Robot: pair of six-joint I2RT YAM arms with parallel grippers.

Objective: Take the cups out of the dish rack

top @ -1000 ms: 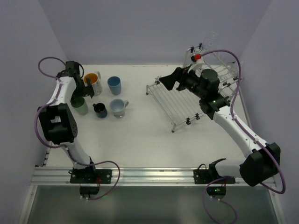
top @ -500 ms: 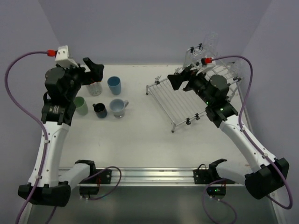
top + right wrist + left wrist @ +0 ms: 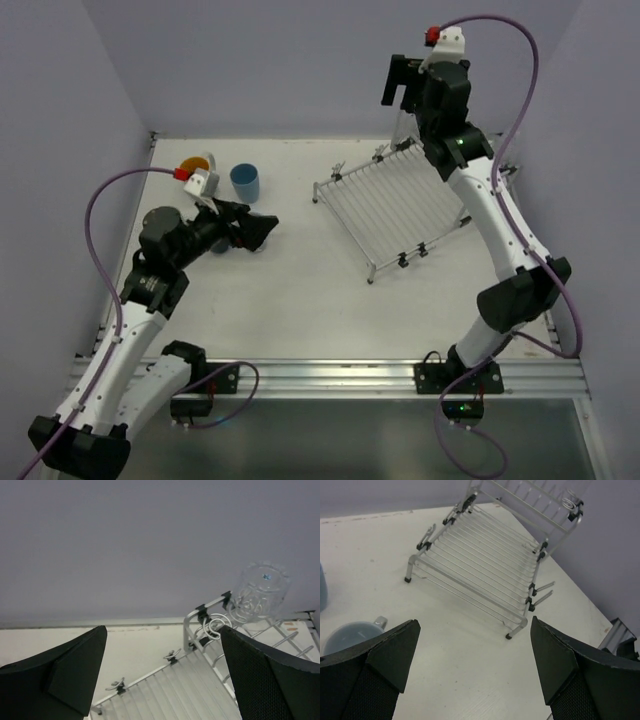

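The dish rack stands at the right of the table, its flat section bare. A clear glass sits upside down on the rack's raised back corner. It is hidden behind my right arm in the top view. My right gripper hangs high above the rack's back edge, open and empty. My left gripper points right toward the rack, open and empty. It hovers over a light blue mug. An orange-lined white mug and a blue cup stand at far left.
My left arm covers the other cups at the left of the table. The purple back wall rises close behind the rack. An aluminium rail runs along the near edge, holding both arm bases.
My left arm swung away from the cups at far left, rose higher and turned right toward the rack. My right arm rose from over the rack to high near the back wall.
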